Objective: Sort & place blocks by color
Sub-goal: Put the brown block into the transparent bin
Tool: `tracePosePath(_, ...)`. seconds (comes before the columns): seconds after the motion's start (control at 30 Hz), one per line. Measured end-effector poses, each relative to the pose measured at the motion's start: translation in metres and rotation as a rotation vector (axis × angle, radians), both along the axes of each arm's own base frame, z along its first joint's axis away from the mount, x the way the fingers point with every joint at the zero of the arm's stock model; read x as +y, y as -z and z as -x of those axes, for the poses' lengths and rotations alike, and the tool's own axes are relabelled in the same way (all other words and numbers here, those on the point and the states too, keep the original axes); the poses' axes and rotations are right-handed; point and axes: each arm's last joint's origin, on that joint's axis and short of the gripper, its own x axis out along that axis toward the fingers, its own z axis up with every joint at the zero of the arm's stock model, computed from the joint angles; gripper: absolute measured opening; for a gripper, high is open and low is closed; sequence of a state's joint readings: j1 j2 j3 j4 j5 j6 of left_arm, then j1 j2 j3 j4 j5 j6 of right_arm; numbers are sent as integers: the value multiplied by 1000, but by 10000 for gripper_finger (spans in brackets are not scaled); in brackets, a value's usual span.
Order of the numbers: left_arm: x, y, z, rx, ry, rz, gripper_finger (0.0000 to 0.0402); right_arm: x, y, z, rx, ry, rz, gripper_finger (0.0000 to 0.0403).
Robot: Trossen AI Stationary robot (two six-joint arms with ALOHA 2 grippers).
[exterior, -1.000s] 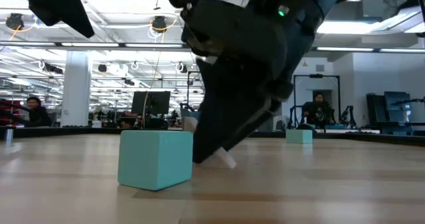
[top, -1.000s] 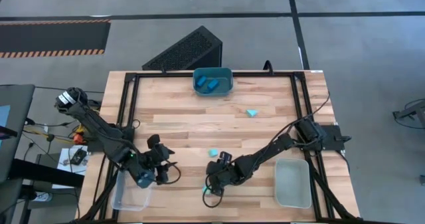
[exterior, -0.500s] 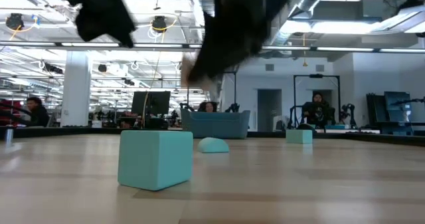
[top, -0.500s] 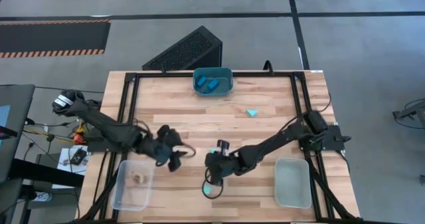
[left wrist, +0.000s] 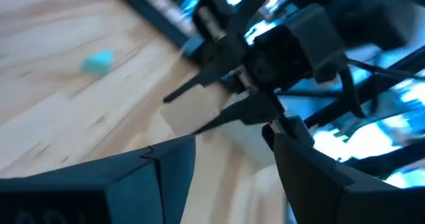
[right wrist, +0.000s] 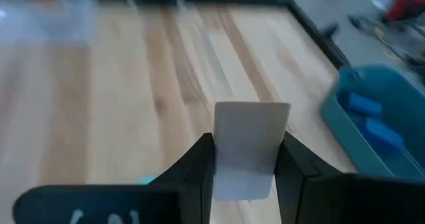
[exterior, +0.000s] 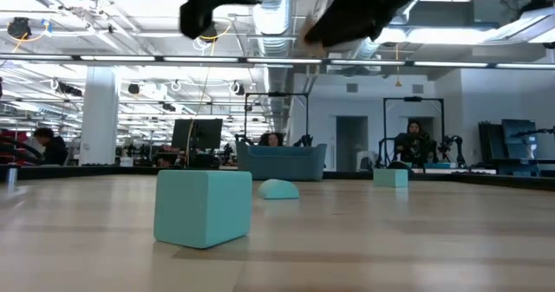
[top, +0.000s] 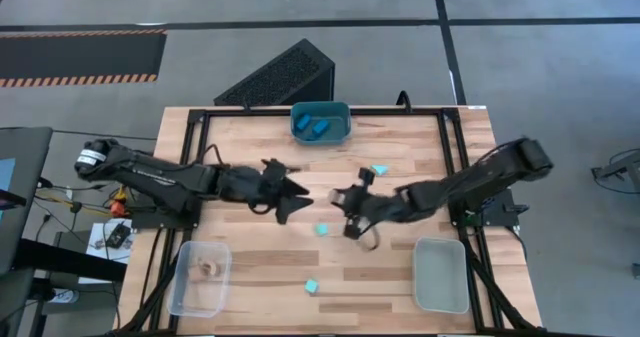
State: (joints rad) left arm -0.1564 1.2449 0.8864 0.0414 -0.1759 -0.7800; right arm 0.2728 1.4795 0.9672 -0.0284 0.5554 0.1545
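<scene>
My right gripper (top: 338, 199) hangs above the table's middle, shut on a pale tan block (right wrist: 251, 127), which also shows in the left wrist view (left wrist: 189, 111). My left gripper (top: 300, 199) faces it from the left, open and with nothing between its fingers (left wrist: 232, 141). Three light teal blocks rest on the wood: a cube (top: 312, 287) near the front, a rounded piece (top: 321, 230) in the middle and a wedge (top: 379, 169) farther back. Blue blocks (top: 318, 127) lie in the teal bin (top: 343, 133). My right gripper pinches the tan block between its two fingers, one on each of two opposite sides (right wrist: 226, 151). The fingers reach roughly level from the table's right. The block stands out past the fingertips and is lifted clear of the table.
A clear bin (top: 185, 289) at the front left holds a tan piece (top: 208, 268). A pale bin (top: 441, 275) stands at the front right. A dark slatted box (top: 280, 75) lies behind the table's far edge. People sit in the room beyond.
My right gripper has risen from the table by the teal cube, carrying the tan block up and toward the far edge. My left gripper has left the clear bin and swung right and toward the far edge, up to the table's middle, and now faces the right gripper.
</scene>
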Motion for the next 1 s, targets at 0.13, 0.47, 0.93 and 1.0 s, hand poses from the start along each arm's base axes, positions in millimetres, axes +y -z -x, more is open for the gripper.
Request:
tracePosePath(0.13, 10, -9, -9, -129, 35, 38, 212, -18, -18, 22, -154, -191, -61, 123)
tracePosePath(0.47, 25, 6, -44, -284, 20, 171, 304, -42, -44, 37, -240, -333, 166, 132)
tracePosePath(0.93, 40, 33, -62, -238, -101, 356, 346, -42, -28, 27, -152, -370, 295, 136)
tracePosePath(1.0, 44, 33, -62, -236, -113, 372, 346, -44, -29, 27, -152, -341, 305, 136)
